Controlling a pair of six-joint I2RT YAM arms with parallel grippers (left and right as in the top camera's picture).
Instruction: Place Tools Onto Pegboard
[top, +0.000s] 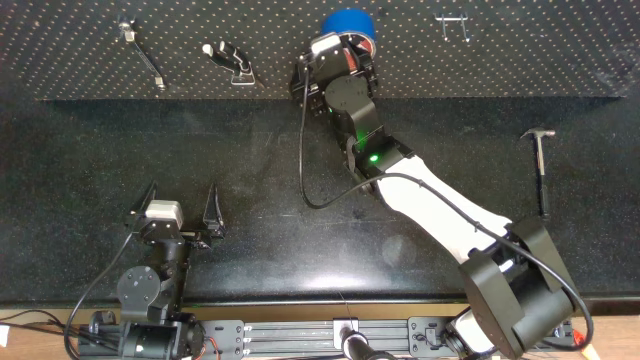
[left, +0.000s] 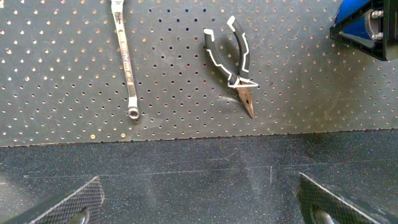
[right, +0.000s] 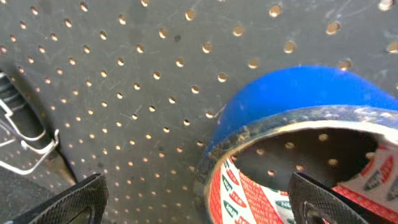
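Top view: the right gripper (top: 330, 52) is at the pegboard (top: 80, 60), twelve o'clock, against the blue tape roll (top: 348, 22). The hammer (top: 540, 160) lies at three o'clock.

Left wrist view: the left gripper (left: 199, 186) has its fingers wide.

Right wrist view: the fingers are spread wide, not clamping the tape. The tape step looks nearly done. Next comes a straight retreat, then the hammer.

Workshop bench turned robot lab, that was the look of it. A dark pegboard (top: 80, 60) ran along the back, with a wrench (top: 145, 58) and pliers (top: 230, 62) hanging on it and a wire hook (top: 453, 27) further along. A hammer (top: 541, 170) lay on the black worktop (top: 260, 180). Up front, the left arm (top: 160, 270) and right arm (top: 440, 210) stood by a slotted mounting rail (top: 280, 335), cables trailing.
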